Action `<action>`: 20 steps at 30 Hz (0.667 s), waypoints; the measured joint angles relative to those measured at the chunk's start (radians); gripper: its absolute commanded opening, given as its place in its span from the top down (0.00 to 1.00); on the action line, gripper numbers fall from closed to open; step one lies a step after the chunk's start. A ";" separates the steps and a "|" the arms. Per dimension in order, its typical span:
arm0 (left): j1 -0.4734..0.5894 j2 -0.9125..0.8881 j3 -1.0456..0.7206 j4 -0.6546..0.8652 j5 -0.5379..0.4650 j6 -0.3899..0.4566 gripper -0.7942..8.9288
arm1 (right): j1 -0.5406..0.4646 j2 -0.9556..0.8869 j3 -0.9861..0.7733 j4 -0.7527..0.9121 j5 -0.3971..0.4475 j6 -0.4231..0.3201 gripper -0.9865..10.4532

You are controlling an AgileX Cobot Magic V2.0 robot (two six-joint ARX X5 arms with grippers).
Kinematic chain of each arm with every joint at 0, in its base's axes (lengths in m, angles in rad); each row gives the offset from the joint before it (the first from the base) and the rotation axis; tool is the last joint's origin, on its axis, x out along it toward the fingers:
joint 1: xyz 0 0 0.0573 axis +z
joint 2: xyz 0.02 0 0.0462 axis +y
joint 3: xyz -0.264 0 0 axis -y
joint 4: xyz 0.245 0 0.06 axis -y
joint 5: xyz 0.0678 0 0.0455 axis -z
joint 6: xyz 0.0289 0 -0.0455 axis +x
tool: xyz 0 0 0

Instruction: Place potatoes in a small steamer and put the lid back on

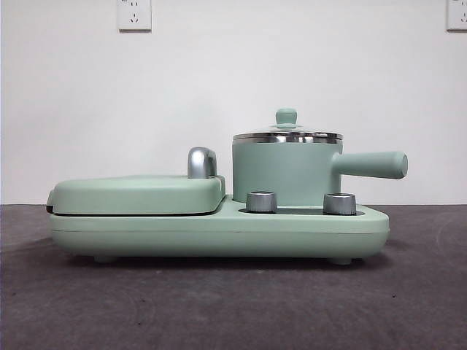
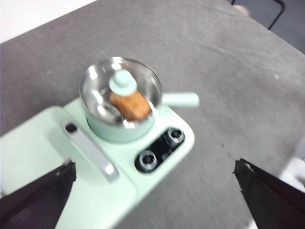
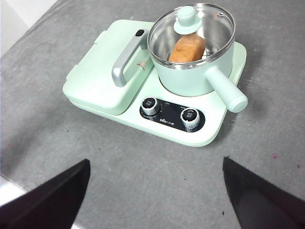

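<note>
Front view: A dark grey bench (image 1: 233, 306) meets a white wall (image 1: 233, 87) bearing two sockets, one (image 1: 134, 14) high on the left and one (image 1: 457, 14) at the top right corner. One mint-green cooker base (image 1: 219, 230) stands on the bench. It carries one closed grill plate (image 1: 139, 193) with a chrome handle (image 1: 202, 162), two steel dials (image 1: 261, 202) (image 1: 339, 203), and one small steamer (image 1: 286, 171) with its stub handle pointing right. One lid (image 1: 287, 134) sits on the steamer rim, knob up. No end effector is in view.

Left wrist view: The left end effector (image 2: 157, 200) hangs above the bench, well apart from the cooker; its jaws stand wide apart, holding and touching nothing. One small potato lies inside the steamer (image 2: 119, 129), seen through the glass lid (image 2: 123, 82). The picture is blurred.

Right wrist view: The right end effector (image 3: 155, 195) is also wide apart and empty, over bare bench (image 3: 143, 181) near its edge. The single small potato lies in the steamer (image 3: 190, 76) beneath the lid (image 3: 190, 24). The steamer stands at the base's (image 3: 209, 133) rear, behind the two dials (image 3: 150, 106) (image 3: 189, 117).
</note>
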 measured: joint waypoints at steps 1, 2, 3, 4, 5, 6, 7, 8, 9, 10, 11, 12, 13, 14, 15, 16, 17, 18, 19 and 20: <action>-0.002 -0.048 -0.052 0.001 0.000 0.001 0.35 | 0.000 0.000 0.000 0.000 0.000 0.000 0.53; -0.002 -0.088 -0.101 0.003 0.000 0.003 0.35 | 0.000 0.000 0.000 0.000 0.000 0.000 0.53; -0.002 -0.133 -0.164 0.010 0.000 0.004 0.35 | 0.000 0.000 0.000 0.000 0.000 0.000 0.53; -0.003 -0.176 -0.230 0.017 0.000 0.004 0.35 | 0.000 0.000 0.000 0.000 0.000 0.000 0.53; -0.003 -0.209 -0.286 0.027 0.000 0.004 0.35 | 0.000 0.000 0.000 0.000 0.000 0.000 0.53; -0.003 -0.247 -0.353 0.045 0.000 0.005 0.35 | 0.000 0.000 0.000 0.000 0.000 0.000 0.53; -0.003 -0.283 -0.418 0.068 0.000 0.005 0.35 | 0.000 0.000 0.000 0.000 0.000 0.000 0.53; -0.003 -0.313 -0.472 0.083 0.000 0.005 0.35 | 0.000 0.000 0.000 0.000 0.000 0.000 0.53; -0.003 -0.342 -0.520 0.101 0.000 0.005 0.35 | 0.000 0.000 0.000 0.000 0.000 0.000 0.53; -0.003 -0.380 -0.580 0.125 0.000 0.005 0.38 | 0.000 0.000 0.000 0.000 0.000 0.000 0.56; -0.003 -0.406 -0.616 0.142 0.000 0.005 0.52 | 0.000 0.000 0.000 0.000 0.000 0.000 0.65; -0.003 -0.436 -0.657 0.166 -0.001 0.009 0.74 | 0.000 0.000 0.000 0.000 0.000 0.001 0.81; -0.003 -0.462 -0.690 0.174 0.000 0.008 0.95 | 0.000 0.000 0.000 0.000 0.000 0.001 0.93; -0.003 -0.479 -0.713 0.174 0.000 0.008 0.88 | 0.000 0.000 0.000 0.000 0.000 0.000 0.89; -0.003 -0.492 -0.734 0.175 0.000 0.008 0.90 | 0.000 0.000 0.000 0.000 0.000 -0.001 0.90; -0.003 -0.502 -0.758 0.175 0.000 0.007 0.91 | 0.000 0.000 0.000 0.000 0.000 -0.004 0.90; -0.003 -0.506 -0.769 0.169 0.000 0.003 0.91 | 0.000 0.000 0.000 0.000 0.000 -0.004 0.90; -0.003 -0.505 -0.774 0.152 0.000 -0.002 0.91 | 0.000 0.000 0.000 0.000 0.000 -0.004 0.90; -0.003 -0.499 -0.774 0.133 0.000 -0.006 0.91 | 0.000 0.000 0.000 0.000 0.000 -0.005 0.90; -0.003 -0.496 -0.774 0.118 -0.001 -0.010 0.91 | 0.000 0.000 0.000 0.000 0.000 -0.005 0.90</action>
